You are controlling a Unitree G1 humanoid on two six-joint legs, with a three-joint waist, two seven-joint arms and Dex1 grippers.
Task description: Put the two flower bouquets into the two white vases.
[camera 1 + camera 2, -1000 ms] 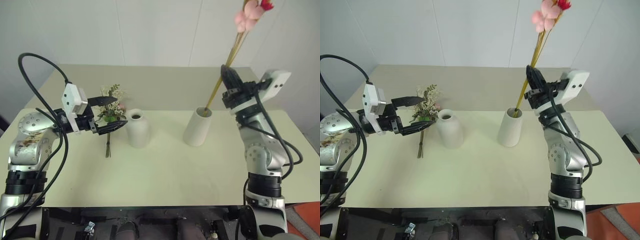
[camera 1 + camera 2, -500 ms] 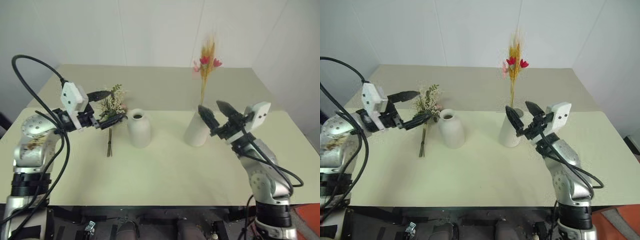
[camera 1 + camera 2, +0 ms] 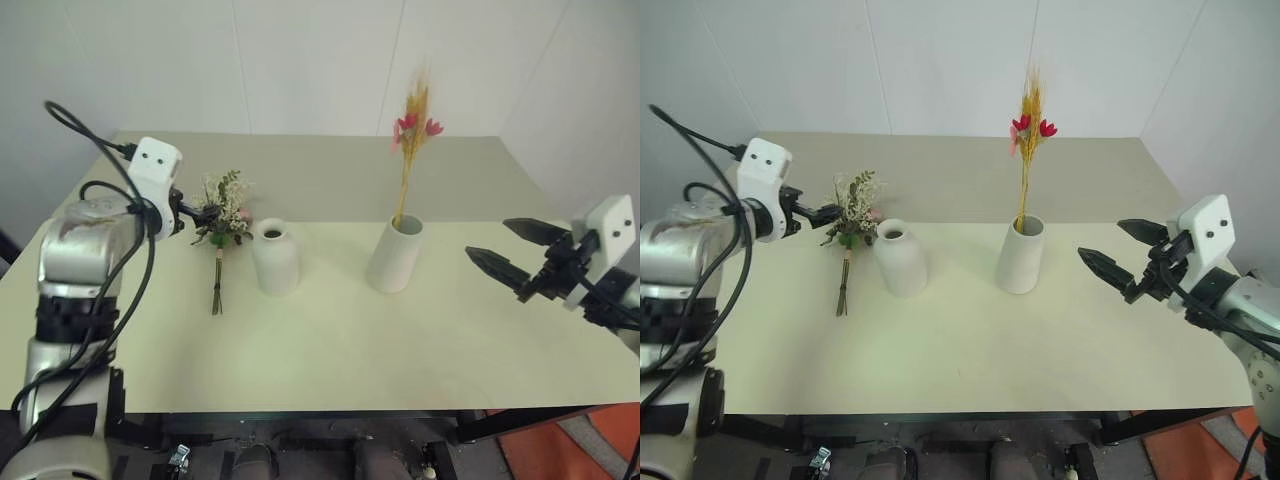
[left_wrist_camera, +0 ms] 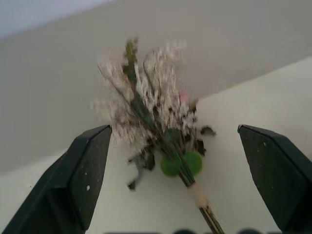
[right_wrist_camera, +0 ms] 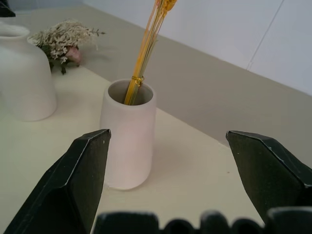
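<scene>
Thin bunch (image 3: 412, 130) is standing in cylinder vase (image 3: 395, 254); my right claw (image 3: 515, 252) is gaping empty beside it; left claw (image 4: 183, 180) is spread around bushy bunch (image 3: 222, 215) lying on surface (image 3: 330, 340).

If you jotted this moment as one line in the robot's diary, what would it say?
yellow-stemmed bunch: standing in cylinder vase | bushy bouquet: lying on table | bottle vase: unfilled | left gripper: open at bouquet | right gripper: open

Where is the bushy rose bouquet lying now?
In the left eye view, the bushy bouquet lies on the table, left of the bottle-shaped vase, in front of the open left gripper.
</scene>
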